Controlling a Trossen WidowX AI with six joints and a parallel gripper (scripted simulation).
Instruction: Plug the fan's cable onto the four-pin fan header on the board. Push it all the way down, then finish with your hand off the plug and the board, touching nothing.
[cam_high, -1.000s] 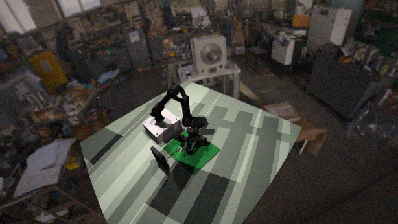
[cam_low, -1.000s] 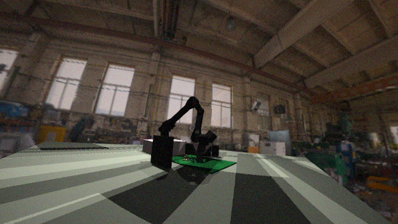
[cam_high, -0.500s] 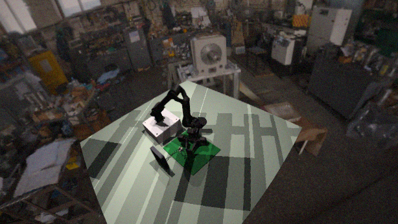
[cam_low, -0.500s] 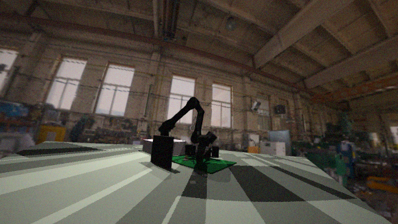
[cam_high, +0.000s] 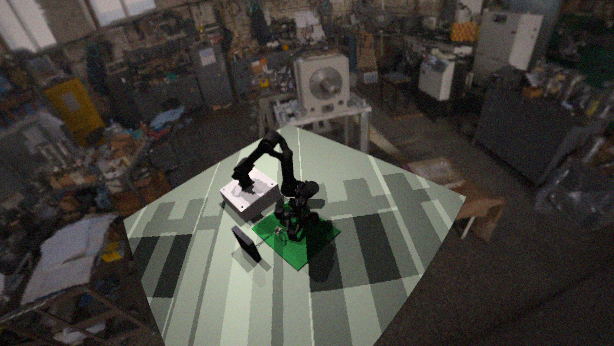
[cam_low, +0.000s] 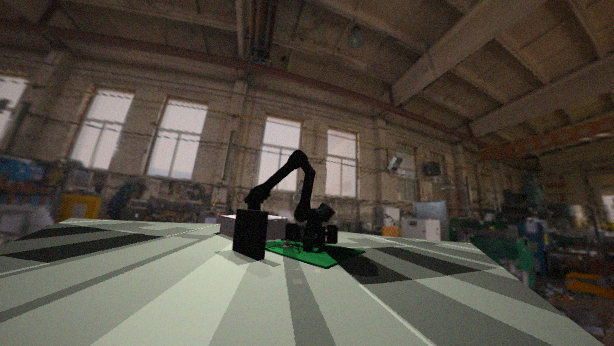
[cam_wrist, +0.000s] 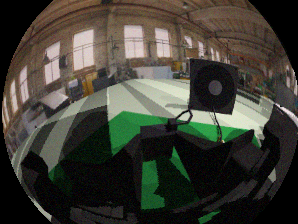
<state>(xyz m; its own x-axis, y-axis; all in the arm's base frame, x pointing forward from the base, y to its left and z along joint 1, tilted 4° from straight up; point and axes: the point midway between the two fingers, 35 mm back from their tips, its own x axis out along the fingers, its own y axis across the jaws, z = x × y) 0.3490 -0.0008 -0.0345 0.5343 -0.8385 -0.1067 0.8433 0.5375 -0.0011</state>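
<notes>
- Board (cam_high: 298, 259) (cam_low: 327, 261) (cam_wrist: 125, 125): green
- Fan (cam_high: 246, 244) (cam_low: 249, 234) (cam_wrist: 202, 95): black, hub grey
- Box (cam_high: 257, 202) (cam_low: 254, 227): pale pinkish-white top, grey sides
- Arm (cam_high: 288, 170) (cam_low: 307, 190): black
- Table top (cam_high: 235, 315) (cam_low: 165, 300) (cam_wrist: 165, 92): pale green, striped darker

Robot arm, black in all its parts

The matte black jointed arm (cam_high: 287, 167) (cam_low: 306, 187) has slim links with rounded elbow, and it ends in a black gripper with broad, angular fingers.

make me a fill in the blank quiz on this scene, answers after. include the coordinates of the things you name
The board (cam_high: 298, 259) (cam_low: 327, 260) (cam_wrist: 125, 122) is coloured ____. The fan (cam_high: 246, 244) (cam_low: 249, 234) (cam_wrist: 215, 86) stands ____, not flat. The arm's base is mounted on a ____ box (cam_high: 242, 202) (cam_low: 277, 228). The end effector (cam_high: 295, 236) (cam_low: 311, 248) (cam_wrist: 156, 135) is above the ____.

Missing words: green; upright; white; board
</notes>
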